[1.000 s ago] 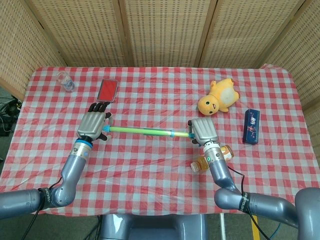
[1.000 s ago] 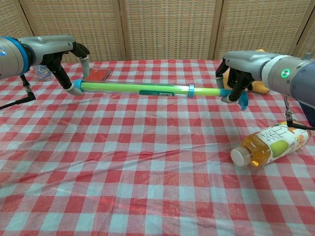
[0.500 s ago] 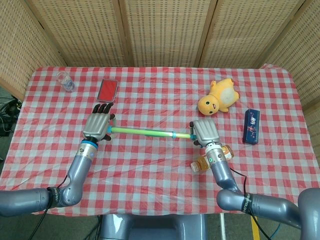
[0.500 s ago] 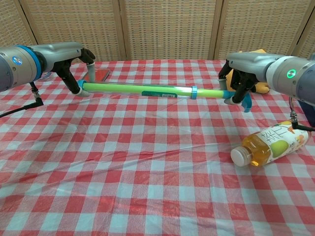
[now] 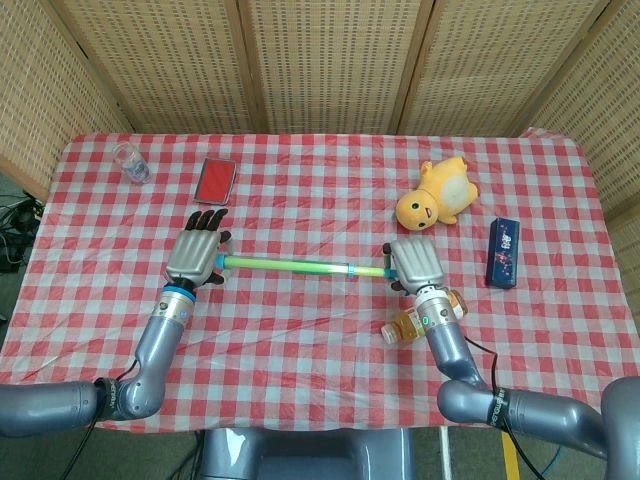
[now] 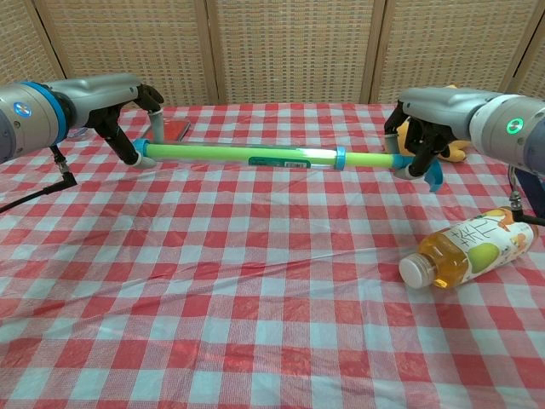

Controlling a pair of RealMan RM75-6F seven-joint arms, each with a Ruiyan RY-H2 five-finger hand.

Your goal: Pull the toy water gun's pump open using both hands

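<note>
The toy water gun (image 5: 290, 265) is a long green tube (image 6: 247, 153) with blue ends, lying low across the middle of the table and stretched out between my hands. My left hand (image 5: 195, 255) lies over its left end with the fingers loosely curled. In the chest view that end sits loosely between the thumb and fingers of the left hand (image 6: 111, 98). My right hand (image 5: 412, 262) curls around the blue pump handle (image 6: 421, 166) at the right end. The right hand (image 6: 430, 111) hides most of that handle.
A tea bottle (image 5: 415, 320) lies on its side just in front of my right hand (image 6: 468, 247). A yellow plush toy (image 5: 437, 195) sits behind that hand. A blue box (image 5: 503, 252) is at the right, a red case (image 5: 217, 180) and a small glass (image 5: 131, 162) at the back left.
Both hands have kept the water gun at about the same height and shifted it slightly right. The left hand's fingers have closed slightly at the tube's end.
</note>
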